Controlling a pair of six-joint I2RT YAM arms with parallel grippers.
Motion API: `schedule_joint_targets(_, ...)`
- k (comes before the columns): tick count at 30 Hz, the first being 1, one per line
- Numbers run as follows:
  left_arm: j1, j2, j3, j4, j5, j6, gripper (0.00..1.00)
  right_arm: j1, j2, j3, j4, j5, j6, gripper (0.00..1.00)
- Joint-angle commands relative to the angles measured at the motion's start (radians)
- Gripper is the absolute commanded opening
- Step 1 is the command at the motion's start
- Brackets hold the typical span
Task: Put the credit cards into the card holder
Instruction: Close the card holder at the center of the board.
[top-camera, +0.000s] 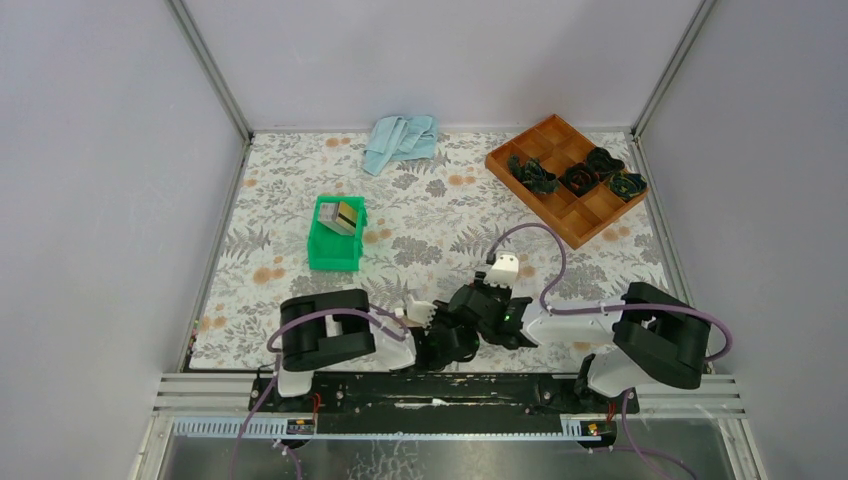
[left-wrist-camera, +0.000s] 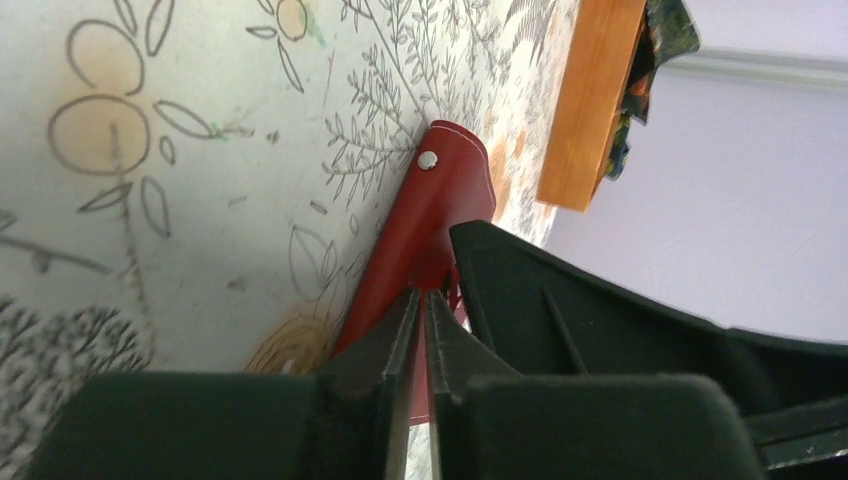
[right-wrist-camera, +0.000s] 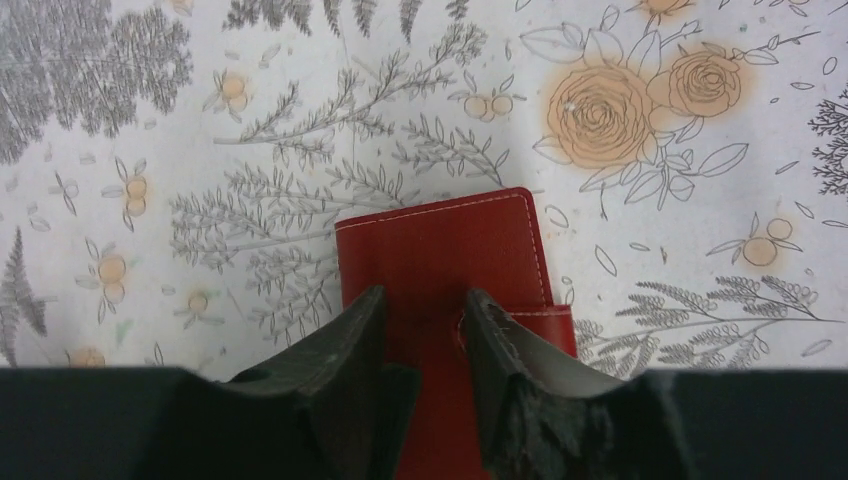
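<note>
The dark red card holder (right-wrist-camera: 440, 240) lies on the floral cloth near the front middle, its snap tab (right-wrist-camera: 560, 325) at the right. My right gripper (right-wrist-camera: 425, 292) is open, with its fingers just above the holder. My left gripper (left-wrist-camera: 422, 295) is shut on the card holder's (left-wrist-camera: 440, 190) edge, a thin red strip between its fingers. In the top view both grippers meet, left (top-camera: 440, 332) and right (top-camera: 468, 305), and hide the holder. The gold and pale credit cards (top-camera: 345, 215) stand in a green bin (top-camera: 332, 255) at the left.
An orange compartment tray (top-camera: 548, 135) with dark fabric bundles sits at the back right; its wall also shows in the left wrist view (left-wrist-camera: 590, 100). A pale blue cloth (top-camera: 400, 140) lies at the back centre. Grey walls enclose the table.
</note>
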Motion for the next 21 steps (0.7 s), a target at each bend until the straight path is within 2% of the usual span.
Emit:
schedule_joint_targets(1, -0.01, -0.015, -0.063, -0.324, 0.058, 0.068, 0.24, 0.035, -0.011, 0.037, -0.28, -0.155, -0.05, 0.45)
schedule_joint_targets(6, -0.009, -0.066, -0.092, -0.344, 0.015, 0.071, 0.46, 0.0, -0.011, 0.105, -0.284, -0.137, -0.12, 0.46)
schedule_joint_targets(11, -0.009, -0.116, -0.135, -0.317, -0.029, 0.084, 0.53, -0.021, -0.018, 0.147, -0.275, -0.119, -0.171, 0.47)
schedule_joint_targets(16, -0.009, -0.161, -0.148, -0.34, -0.056, 0.107, 0.65, -0.045, -0.067, 0.164, -0.285, -0.1, -0.207, 0.47)
schedule_joint_targets(21, -0.011, -0.21, -0.146, -0.316, -0.103, 0.214, 0.82, -0.067, -0.114, 0.147, -0.253, -0.101, -0.251, 0.47)
